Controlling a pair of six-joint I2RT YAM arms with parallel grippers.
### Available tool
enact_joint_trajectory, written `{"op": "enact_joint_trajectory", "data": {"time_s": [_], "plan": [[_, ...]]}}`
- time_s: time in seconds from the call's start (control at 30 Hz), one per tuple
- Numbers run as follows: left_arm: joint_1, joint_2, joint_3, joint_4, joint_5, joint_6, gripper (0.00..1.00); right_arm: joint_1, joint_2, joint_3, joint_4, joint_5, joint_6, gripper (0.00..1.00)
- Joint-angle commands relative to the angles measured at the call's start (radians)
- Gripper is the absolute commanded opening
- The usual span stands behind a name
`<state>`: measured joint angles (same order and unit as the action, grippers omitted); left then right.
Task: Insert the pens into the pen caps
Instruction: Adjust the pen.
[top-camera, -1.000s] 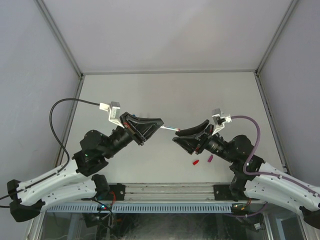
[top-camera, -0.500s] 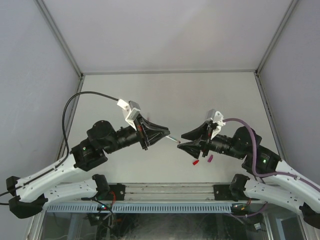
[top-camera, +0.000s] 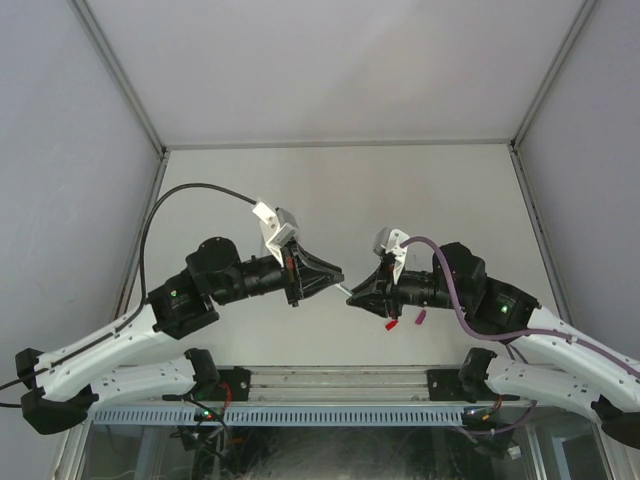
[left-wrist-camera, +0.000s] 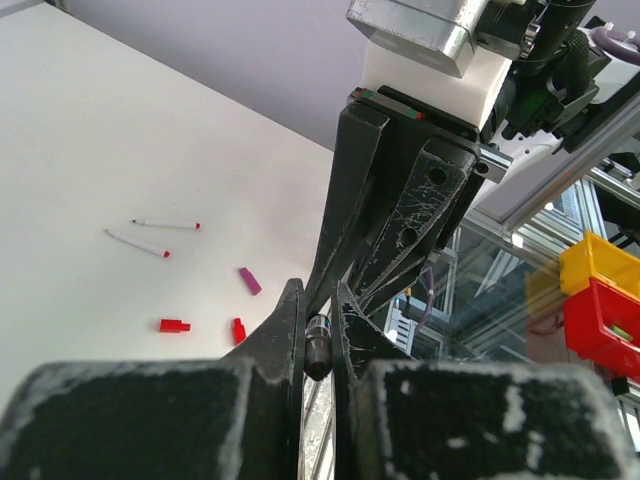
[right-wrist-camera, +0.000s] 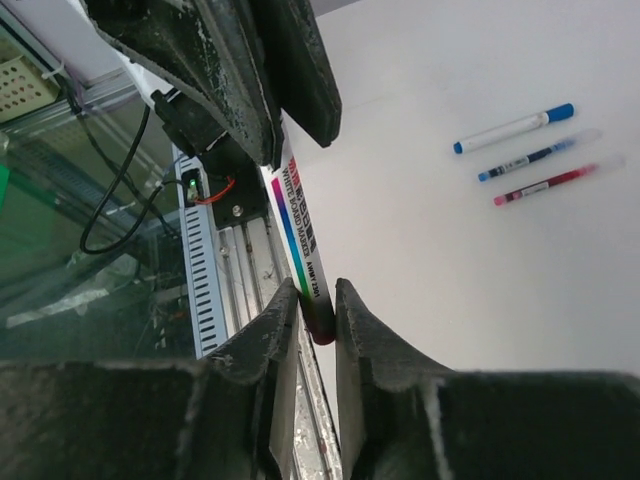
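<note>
A white board-marker pen (top-camera: 344, 288) hangs in the air between both grippers. My left gripper (top-camera: 338, 282) is shut on one dark end of the pen (left-wrist-camera: 317, 350). My right gripper (right-wrist-camera: 318, 300) has both fingers closing on the other dark end, with the printed barrel (right-wrist-camera: 298, 225) running up to the left gripper's fingers (right-wrist-camera: 260, 80). On the table lie two red-tipped pens (left-wrist-camera: 165, 224), a magenta cap (left-wrist-camera: 249, 281) and two red caps (left-wrist-camera: 174, 325). Three more pens (right-wrist-camera: 513, 128) lie side by side in the right wrist view.
A red cap (top-camera: 392, 324) and the magenta cap (top-camera: 420, 316) lie under the right arm near the table's front edge. The aluminium rail (top-camera: 330, 378) runs along that edge. Grey walls enclose the table on three sides.
Both grippers have come together over the front middle of the table. The right gripper stood open half a second ago and is now closing on the free end of the pen.
</note>
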<state>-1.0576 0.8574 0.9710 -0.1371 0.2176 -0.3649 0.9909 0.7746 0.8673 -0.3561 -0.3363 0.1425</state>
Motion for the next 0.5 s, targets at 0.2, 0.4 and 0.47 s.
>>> {"op": "enact_joint_trajectory", "data": {"time_s": [0.2,0.4,0.47], "plan": [[0.005,-0.018,0.064,0.038,0.002,0.015,0.20,0.018,-0.017,0.031,0.104,-0.034,0.026,0.00],[0.004,-0.066,0.012,0.100,-0.073,-0.007,0.53,0.032,-0.025,-0.014,0.227,-0.039,0.113,0.00],[0.004,-0.085,-0.015,0.134,-0.103,-0.022,0.56,0.041,-0.026,-0.030,0.270,-0.016,0.148,0.00]]}}
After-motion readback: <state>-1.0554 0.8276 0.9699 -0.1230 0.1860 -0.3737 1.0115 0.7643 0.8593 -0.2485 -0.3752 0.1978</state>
